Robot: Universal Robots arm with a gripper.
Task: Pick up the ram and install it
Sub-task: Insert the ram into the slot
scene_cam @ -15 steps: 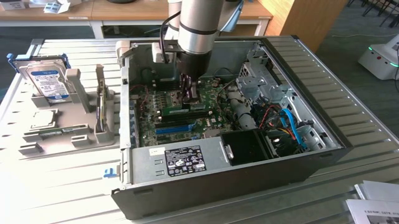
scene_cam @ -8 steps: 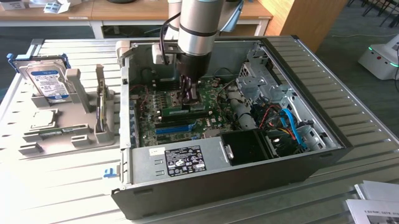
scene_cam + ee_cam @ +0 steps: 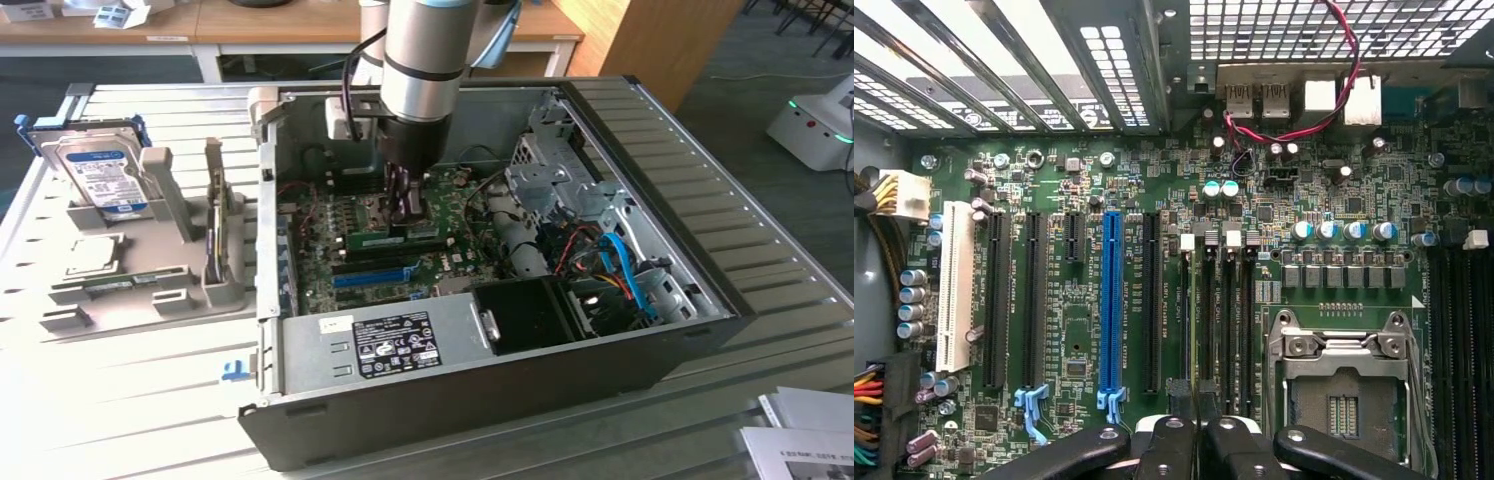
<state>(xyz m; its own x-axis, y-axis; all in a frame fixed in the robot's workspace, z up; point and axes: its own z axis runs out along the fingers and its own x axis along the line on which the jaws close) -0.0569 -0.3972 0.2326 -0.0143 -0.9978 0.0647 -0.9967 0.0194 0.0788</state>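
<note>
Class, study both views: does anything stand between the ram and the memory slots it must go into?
Nothing visible does. The ram sits just beneath the gripper, at the memory slots. No cable or card crosses those slots; the red wire runs by the rear ports.

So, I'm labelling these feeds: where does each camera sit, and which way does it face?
Exterior view: high beside the open computer case, looking down into it; the arm and gripper show.
Wrist view: on the wrist, facing the motherboard; the gripper shows.
Shared: the gripper, motherboard and long blue slot.
</note>
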